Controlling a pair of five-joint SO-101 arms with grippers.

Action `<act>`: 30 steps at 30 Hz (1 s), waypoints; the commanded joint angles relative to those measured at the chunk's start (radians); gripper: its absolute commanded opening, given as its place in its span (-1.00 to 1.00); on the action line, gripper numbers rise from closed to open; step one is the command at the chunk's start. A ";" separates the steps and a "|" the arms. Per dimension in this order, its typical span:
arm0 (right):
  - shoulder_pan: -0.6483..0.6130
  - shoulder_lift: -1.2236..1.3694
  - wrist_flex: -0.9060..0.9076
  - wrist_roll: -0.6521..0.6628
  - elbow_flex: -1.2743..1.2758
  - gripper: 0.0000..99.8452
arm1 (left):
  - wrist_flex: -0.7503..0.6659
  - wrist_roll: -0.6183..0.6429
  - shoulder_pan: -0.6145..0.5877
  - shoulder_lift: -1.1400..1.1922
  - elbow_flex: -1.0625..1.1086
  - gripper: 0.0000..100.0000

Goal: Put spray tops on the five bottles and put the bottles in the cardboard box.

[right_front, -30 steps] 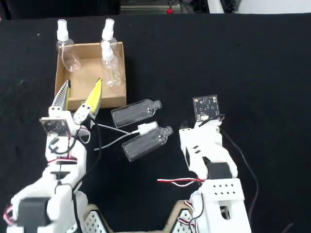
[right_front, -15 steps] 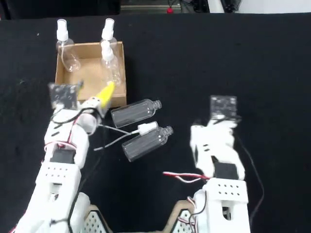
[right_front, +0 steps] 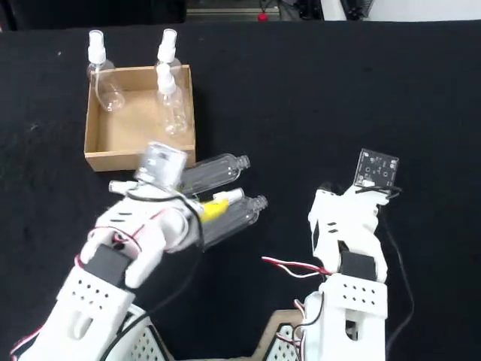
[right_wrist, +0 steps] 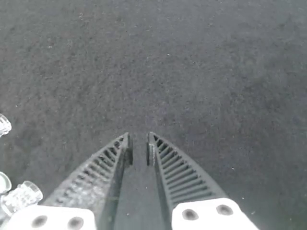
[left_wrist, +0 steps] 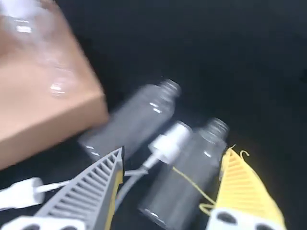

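Two clear uncapped bottles lie on the black table, one farther (right_front: 214, 171) and one nearer (right_front: 237, 216). A loose white spray top (right_front: 228, 197) with its tube rests between them. My left gripper (right_front: 210, 204) hovers open over them. In the left wrist view its fingers straddle the nearer bottle (left_wrist: 192, 167) and the spray top (left_wrist: 170, 141), beside the farther bottle (left_wrist: 136, 117). A second spray top (right_front: 116, 186) lies by the left arm. The cardboard box (right_front: 98, 154) holds bottles with spray tops (right_front: 170, 101). My right gripper (right_wrist: 139, 139) is shut over bare table.
A capped bottle (right_front: 100, 71) leans at the box's far left corner and another (right_front: 167, 47) stands at its far edge. Bottle mouths (right_wrist: 21, 194) show at the edge of the right wrist view. The right arm (right_front: 346, 226) stands right of the bottles.
My left arm has swung from the box's front edge to the right, coming over the two lying bottles. The right arm has shifted to the right, away from the bottles.
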 commanded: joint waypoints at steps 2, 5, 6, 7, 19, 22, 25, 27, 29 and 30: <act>0.021 -0.033 -0.032 -0.008 -0.041 -0.88 | 0.025 -0.055 0.142 0.100 -0.105 -0.38; 0.026 -0.033 -0.032 -0.005 -0.042 -0.88 | 0.025 -0.054 0.151 0.292 -0.194 -0.38; 0.038 -0.033 -0.032 -0.008 -0.044 -0.88 | 0.026 -0.054 0.151 0.362 -0.232 -0.38; 0.054 -0.033 -0.032 -0.008 -0.044 -0.88 | 0.026 -0.054 0.153 0.420 -0.268 -0.38; 0.095 -0.033 -0.032 -0.008 -0.056 -0.88 | -0.012 -0.115 0.140 0.758 -0.433 -0.38; 0.095 -0.033 -0.032 -0.008 -0.056 -0.88 | -0.038 -0.241 0.153 0.801 -0.433 -0.38; 0.095 -0.033 -0.032 -0.008 -0.056 -0.88 | -0.049 -0.278 0.163 0.838 -0.441 -0.38; 0.095 -0.033 -0.032 -0.008 -0.056 -0.88 | -0.046 -0.278 0.160 0.870 -0.472 -0.38; 0.094 -0.033 -0.032 -0.008 -0.056 -0.88 | -0.038 -0.279 0.156 0.914 -0.521 -0.38; 0.094 -0.033 -0.032 -0.008 -0.056 -0.88 | -0.031 -0.279 0.156 0.939 -0.544 -0.38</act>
